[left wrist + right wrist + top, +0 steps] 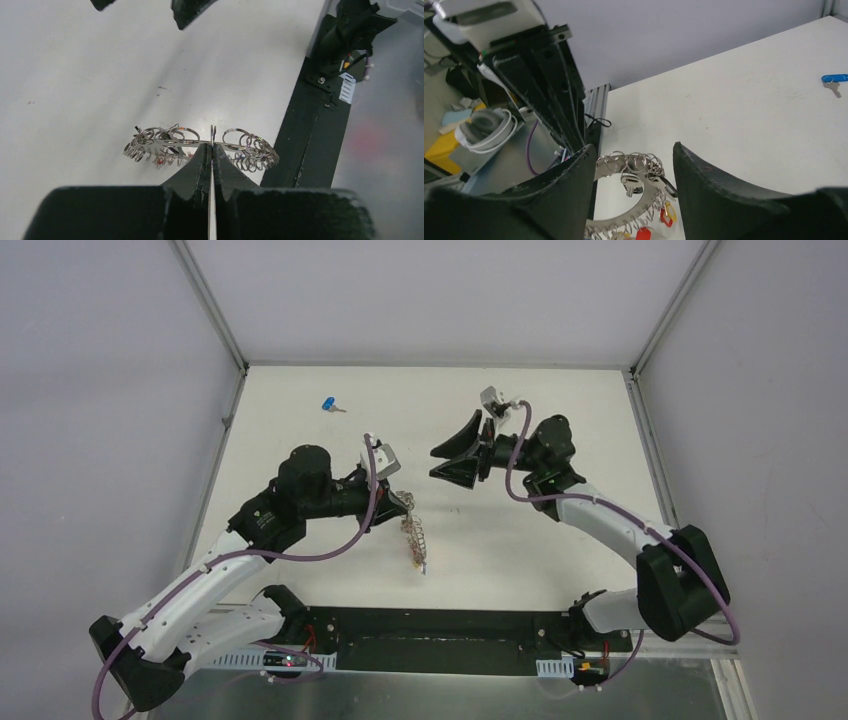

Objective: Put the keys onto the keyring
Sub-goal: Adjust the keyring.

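Gripping the keyring [170,142] with the left tool [212,146], jaws pressed tight together on the flat grey band, about midway along the arc nearest the tool. Seen edge-on from the left wrist, spreading out to both sides of the tool's tips. Fringed along its length with small wire loops [240,137] and little keys, bunched thicker toward either end. From above, hanging just past the left tool's tips and drooping back toward the arm bases. Cannot tell whether its lowest part touches the table [560,540].

Holding the right tool [634,146] open, with nothing between its jaws. Aimed at the keyring, which shows in the gap between the two dark fingers [704,180], beyond their tips and apart from them. Among the hanging bits there, a red head [644,234] low between the fingers.

Lying flat on the table, alone: a blue key [330,404], blue head and short silver blade. Well apart from both tools, far out ahead of the left tool, and off to the upper right of the right tool's fingers in its own wrist view.
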`<action>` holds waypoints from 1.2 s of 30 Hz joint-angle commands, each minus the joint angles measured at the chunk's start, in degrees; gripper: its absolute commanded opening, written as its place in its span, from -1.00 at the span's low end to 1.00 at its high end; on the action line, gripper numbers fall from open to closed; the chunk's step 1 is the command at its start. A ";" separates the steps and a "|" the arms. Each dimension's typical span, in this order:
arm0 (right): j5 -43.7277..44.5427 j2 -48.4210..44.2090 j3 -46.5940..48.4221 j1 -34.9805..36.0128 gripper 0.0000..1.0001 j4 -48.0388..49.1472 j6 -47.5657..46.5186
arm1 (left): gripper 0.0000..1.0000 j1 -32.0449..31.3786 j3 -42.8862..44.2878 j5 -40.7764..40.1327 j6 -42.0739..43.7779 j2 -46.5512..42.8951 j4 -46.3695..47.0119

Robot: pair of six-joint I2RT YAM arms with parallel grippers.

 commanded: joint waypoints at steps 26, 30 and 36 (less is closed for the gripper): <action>5.30 -15.11 -3.78 15.05 -0.44 -22.92 -25.41 | -1.00 -0.02 -4.38 10.99 -6.35 -5.93 17.96; 5.21 -15.12 -3.45 15.89 -0.44 -22.71 -25.04 | -1.00 -0.01 -4.58 11.25 -6.69 -5.73 18.05; 5.47 -15.99 -3.26 16.52 -0.57 -21.99 -24.68 | -1.00 -0.02 -5.32 11.13 -6.75 -6.03 18.01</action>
